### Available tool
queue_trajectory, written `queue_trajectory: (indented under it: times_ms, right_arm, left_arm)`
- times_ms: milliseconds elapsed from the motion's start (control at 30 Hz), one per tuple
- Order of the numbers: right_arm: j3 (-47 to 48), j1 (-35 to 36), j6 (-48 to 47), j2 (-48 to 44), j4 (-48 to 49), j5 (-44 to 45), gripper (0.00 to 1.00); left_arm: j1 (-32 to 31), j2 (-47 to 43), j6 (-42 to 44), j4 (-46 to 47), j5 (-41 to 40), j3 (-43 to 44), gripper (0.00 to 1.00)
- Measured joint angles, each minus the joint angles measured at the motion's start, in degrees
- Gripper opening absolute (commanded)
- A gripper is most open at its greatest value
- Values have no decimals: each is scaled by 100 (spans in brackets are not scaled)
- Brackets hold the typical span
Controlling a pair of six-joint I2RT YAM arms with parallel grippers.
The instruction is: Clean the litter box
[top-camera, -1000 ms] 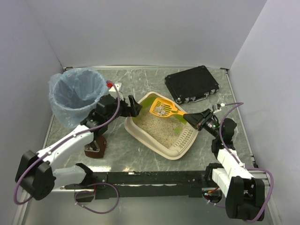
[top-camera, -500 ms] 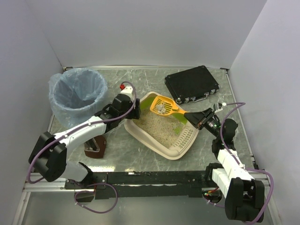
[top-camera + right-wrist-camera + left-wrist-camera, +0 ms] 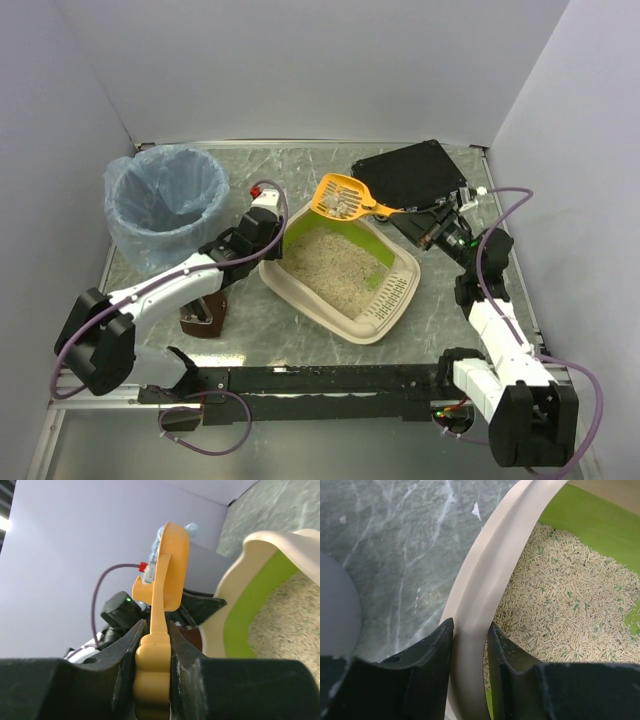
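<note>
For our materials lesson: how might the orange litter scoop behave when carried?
Probably stiff: the orange litter scoop juts straight out, held only by its handle in the right pincer. Likely light: thin slotted plastic. The clumps on it may spill if tipped.

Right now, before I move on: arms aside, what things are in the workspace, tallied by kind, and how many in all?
litter box: 1
orange scoop: 1
bin with blue bag: 1
black case: 1
brown object: 1
Total: 5
</note>
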Motion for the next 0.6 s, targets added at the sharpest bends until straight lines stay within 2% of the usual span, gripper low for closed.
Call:
queue_trajectory:
  times_ms: [300, 600]
  right_arm:
    - [1427, 1095, 195, 951, -538, 634, 0]
    - [4201, 2706, 17, 2741, -1375, 1375, 0]
  left_arm:
    - [-13, -675, -164, -190, -223, -514, 32]
    - [-28, -1032, -297, -90, -293, -831, 33]
